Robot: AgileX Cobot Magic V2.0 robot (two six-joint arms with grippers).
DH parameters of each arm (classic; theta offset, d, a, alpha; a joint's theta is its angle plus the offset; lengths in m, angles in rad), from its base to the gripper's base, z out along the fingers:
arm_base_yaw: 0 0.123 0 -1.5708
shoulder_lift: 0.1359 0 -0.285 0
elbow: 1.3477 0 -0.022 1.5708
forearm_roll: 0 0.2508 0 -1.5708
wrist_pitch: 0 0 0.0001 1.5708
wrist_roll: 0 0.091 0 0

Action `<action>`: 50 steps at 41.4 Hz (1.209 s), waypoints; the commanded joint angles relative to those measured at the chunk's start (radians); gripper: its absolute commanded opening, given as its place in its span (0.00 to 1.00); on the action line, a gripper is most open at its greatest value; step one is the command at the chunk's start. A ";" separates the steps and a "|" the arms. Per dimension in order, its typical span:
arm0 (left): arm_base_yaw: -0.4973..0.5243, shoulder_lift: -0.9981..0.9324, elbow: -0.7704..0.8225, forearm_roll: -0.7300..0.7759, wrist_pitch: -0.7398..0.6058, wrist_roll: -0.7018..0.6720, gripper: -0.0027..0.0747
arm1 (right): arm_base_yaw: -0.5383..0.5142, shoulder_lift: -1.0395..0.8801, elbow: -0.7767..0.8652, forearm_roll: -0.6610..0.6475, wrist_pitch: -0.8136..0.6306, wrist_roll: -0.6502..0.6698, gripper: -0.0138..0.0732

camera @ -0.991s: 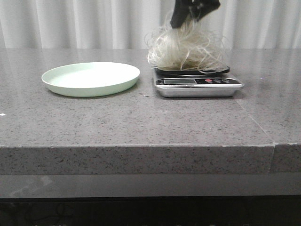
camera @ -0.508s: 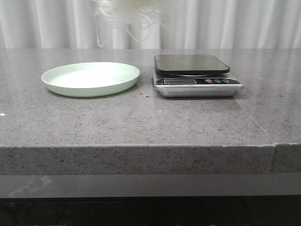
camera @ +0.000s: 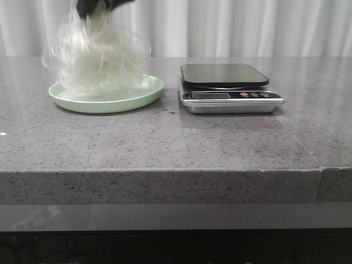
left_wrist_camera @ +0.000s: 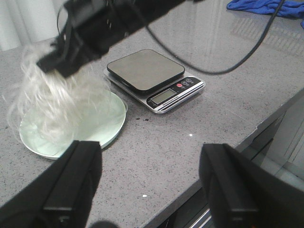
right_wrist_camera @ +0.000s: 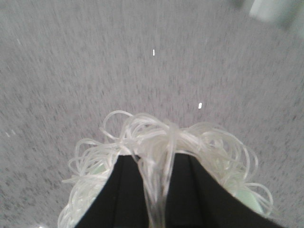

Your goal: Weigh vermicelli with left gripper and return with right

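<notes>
Front view: right gripper clamped on vermicelli, tangle hanging blurred over pale green plate, lower strands at plate surface. Left gripper spread wide, holding nothing, near table edge. Scale bare, just beside plate on grey table.

Both grippers are matte black with blocky fingers; a black cable trails.

Right gripper: fingers pinched together on the vermicelli, arm reaching across to the far left side. Left gripper: fingers spread wide apart, empty, hanging over the near table edge.
</notes>
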 commanded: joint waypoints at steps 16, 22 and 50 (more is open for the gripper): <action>-0.007 0.006 -0.026 -0.011 -0.079 -0.007 0.69 | -0.021 -0.098 -0.040 -0.026 0.039 -0.009 0.73; -0.007 0.006 -0.026 -0.011 -0.079 -0.007 0.69 | -0.044 -0.191 -0.040 -0.026 0.174 -0.009 0.73; -0.007 0.006 -0.026 -0.011 -0.079 -0.007 0.69 | -0.162 -0.871 0.485 -0.046 0.265 0.015 0.73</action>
